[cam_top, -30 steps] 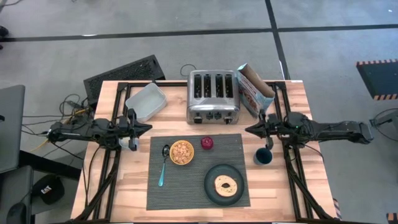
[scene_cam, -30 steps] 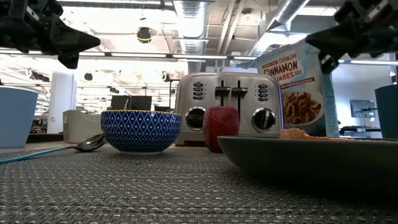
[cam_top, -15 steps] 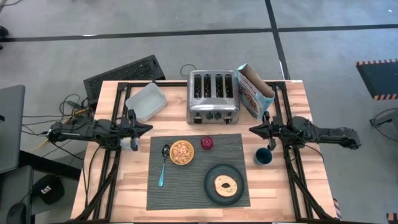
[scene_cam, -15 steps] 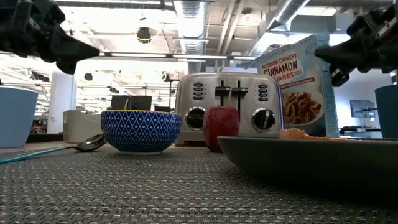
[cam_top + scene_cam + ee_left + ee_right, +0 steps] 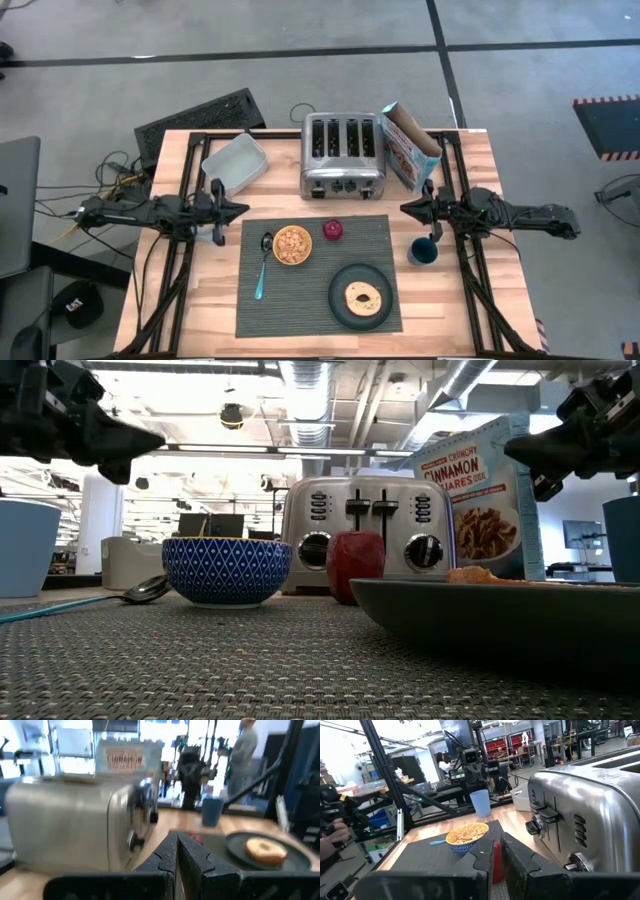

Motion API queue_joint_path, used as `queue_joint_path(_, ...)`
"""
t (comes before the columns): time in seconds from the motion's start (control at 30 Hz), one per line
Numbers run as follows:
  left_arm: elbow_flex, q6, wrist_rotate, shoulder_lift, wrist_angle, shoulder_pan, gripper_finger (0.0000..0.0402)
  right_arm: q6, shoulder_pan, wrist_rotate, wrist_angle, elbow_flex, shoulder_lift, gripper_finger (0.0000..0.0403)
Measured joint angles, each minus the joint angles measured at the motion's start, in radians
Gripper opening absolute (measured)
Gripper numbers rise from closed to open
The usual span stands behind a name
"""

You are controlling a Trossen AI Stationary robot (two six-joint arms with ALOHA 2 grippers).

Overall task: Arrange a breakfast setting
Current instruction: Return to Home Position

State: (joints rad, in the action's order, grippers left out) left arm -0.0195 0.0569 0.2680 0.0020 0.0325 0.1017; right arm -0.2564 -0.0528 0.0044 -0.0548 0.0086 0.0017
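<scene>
Left hand hovers mid-left in the high view, fingers together. At centre, the placemat carries the blue-handled spoon, blue bowl, red fruit and, lower right, the plate with the bagel. The blue cup stands just right of it. Right hand, mid-right, shows fingers slightly apart.

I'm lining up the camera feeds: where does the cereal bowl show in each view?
High view: bowl on the placemat, beside the spoon.
Low view: left of centre, blue pattern showing.
Left wrist view: not in it.
Right wrist view: mid-picture, on the placemat.
Shared landmark: the toaster, in all four views.
</scene>
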Motion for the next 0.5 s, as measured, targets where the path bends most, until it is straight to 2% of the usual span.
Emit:
queue_joint_path(0.17,0.008,-0.015,-0.057,0.007,0.026,-0.001,0.0,0.0,0.001,-0.001,0.022,0.0,0.0,0.0063)
queue_joint_path(0.5,0.009,-0.15,-0.05,0.007,0.031,-0.001,0.0,0.001,0.0,-0.001,0.039,0.0,0.0,0.0064)
